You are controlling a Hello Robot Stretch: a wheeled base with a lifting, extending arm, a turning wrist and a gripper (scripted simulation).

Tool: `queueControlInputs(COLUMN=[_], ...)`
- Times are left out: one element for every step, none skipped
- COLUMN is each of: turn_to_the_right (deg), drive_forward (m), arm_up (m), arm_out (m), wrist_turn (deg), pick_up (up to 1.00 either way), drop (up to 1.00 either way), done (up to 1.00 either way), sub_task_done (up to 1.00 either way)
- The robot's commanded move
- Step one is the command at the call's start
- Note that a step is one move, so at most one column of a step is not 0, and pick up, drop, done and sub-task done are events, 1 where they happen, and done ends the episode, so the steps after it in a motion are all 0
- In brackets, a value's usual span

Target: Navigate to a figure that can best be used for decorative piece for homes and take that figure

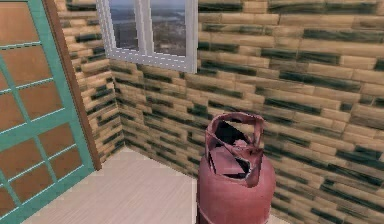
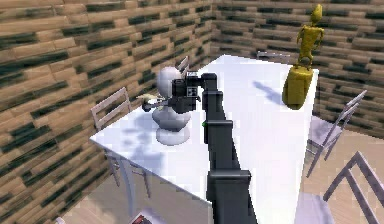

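Forward view, from the left: a teal-framed door with orange-brown panels runs up the left edge, set in a brown wooden surround. Beside it is a wall of tan and dark rough stone blocks, which turns a corner and runs across to the right. A white-framed window sits high in this wall, left of the middle. A pale plank floor lies below. Right of the middle, at the bottom, a dusty-pink metal gas cylinder with a ringed collar stands close to the wall.

Arm side view, from the left: the same kind of stone-block wall stands behind a pale slat-backed chair at the left side of a white rectangular table. On the table's left part stands a pale grey rounded bust on a broad foot, the figure at hand. The gripper is at the bust's level, with its dark body just to the right. The bust is on the tabletop right at the fingers, so I cannot tell whether the gripper holds anything or how its fingers are set. The dark square-section arm rises from the bottom edge across the tabletop to that spot. Well apart from the bust, near the table's far right corner, a golden standing statuette on a gold block stands upright. A grey-framed chair stands beside the table's right edge.
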Motion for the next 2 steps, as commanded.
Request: queueControlInputs(turn_to_the_right=[0.0,0.0], drive_forward=[0.00,0.00], arm_up=[0.08,0.00], arm_out=[0.00,0.00], wrist_turn=[0.0,0.0], pick_up=[0.00,0.00], drop=[0.00,0.00], done=[0.00,1.00], sub_task_done=[0.00,0.00])
